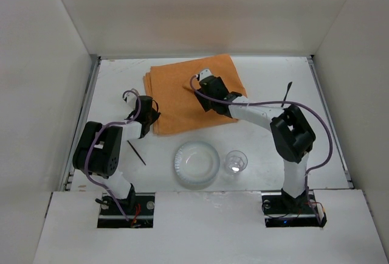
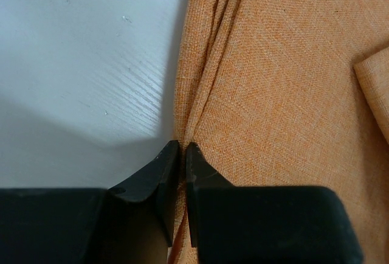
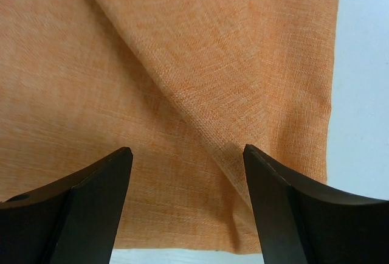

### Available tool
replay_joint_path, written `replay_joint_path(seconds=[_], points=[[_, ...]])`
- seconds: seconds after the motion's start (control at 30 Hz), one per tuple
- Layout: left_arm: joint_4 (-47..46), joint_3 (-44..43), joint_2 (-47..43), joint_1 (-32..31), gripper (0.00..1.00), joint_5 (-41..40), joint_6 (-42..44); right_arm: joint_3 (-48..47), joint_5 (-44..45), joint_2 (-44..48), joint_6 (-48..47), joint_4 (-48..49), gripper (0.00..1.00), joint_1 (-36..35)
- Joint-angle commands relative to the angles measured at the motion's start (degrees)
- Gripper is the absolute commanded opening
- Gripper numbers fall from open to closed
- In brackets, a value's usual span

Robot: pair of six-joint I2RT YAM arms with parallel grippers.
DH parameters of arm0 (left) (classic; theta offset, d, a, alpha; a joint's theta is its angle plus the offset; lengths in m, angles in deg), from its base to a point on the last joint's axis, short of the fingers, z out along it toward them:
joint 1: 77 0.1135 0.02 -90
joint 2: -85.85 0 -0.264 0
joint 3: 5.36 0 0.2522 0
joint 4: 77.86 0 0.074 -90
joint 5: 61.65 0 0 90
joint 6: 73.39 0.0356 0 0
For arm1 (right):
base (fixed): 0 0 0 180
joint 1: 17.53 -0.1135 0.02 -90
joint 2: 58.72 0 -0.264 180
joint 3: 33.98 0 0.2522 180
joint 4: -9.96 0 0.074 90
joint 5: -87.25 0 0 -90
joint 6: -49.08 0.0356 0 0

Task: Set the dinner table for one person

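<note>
Pinching the left edge of the orange cloth placemat, the left gripper has its jaws shut on a fold. The right gripper hovers directly above the cloth, jaws spread wide and holding nothing. The placemat lies upper centre on the white worktop — long axis left-to-right.

the top view looks steeply down from above the near edge, far enough to take in the whole dinner table. each wrist view looks down from very close: the left at the left edge of the orange placemat, the right at one corner; all three share that cloth.
</note>
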Motion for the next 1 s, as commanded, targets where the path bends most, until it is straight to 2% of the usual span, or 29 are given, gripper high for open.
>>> replay_joint_path(seconds=[0.0,0.1,0.17,0.23,0.37,0.43,0.5,0.6,0.67,0.7,0.83,0.9,0.97], points=[[-1.08,0.40,0.92,-0.41,0.03,0.25,-0.82,-4.70,1.47,-1.23,-6.92,-4.15,0.79,-0.20],[-1.69,0.66,1.62,-0.24,0.03,0.43,-1.00,-7.51,1.73,-3.25,-7.63,-5.03,0.78,0.24],[-2.05,0.66,2.07,-0.15,0.03,0.95,-1.17,-9.44,2.61,-5.00,-7.89,-4.94,0.72,0.59],[-2.49,0.75,2.50,-0.06,0.03,1.39,-1.44,-11.29,3.92,-6.76,-7.28,-4.59,0.60,1.29],[-2.66,0.93,2.68,0.29,0.03,1.48,-1.61,-13.22,2.18,-8.53,-2.29,-3.36,0.28,4.01],[-2.66,0.93,2.60,0.47,0.03,1.48,-1.61,-13.84,1.39,-8.35,1.84,-3.36,0.19,6.20],[-2.66,0.84,2.51,0.47,0.03,1.48,-1.53,-13.41,0.68,-7.04,5.27,-3.36,0.15,8.66],[-2.66,0.93,2.24,0.56,0.03,1.48,-1.53,-10.43,-2.30,-3.53,6.87,-2.31,0.20,10.61],[-2.66,0.93,2.24,0.56,0.03,1.48,-1.53,-6.74,-4.67,-0.37,4.77,1.19,0.40,10.70],[-2.66,0.84,2.24,0.56,0.03,1.48,-1.53,-4.55,-5.03,1.39,3.89,3.47,0.47,10.61],[-2.66,0.84,2.42,0.56,0.03,1.48,-1.53,-2.86,-6.00,3.16,5.37,3.85,0.50,12.10],[-2.66,0.75,2.51,0.47,0.03,1.40,-1.53,-2.51,-8.54,2.99,5.03,3.24,0.64,12.54],[-2.66,0.75,2.68,0.38,0.03,1.31,-1.44,-1.89,-10.82,2.72,3.45,3.15,0.73,12.28]])
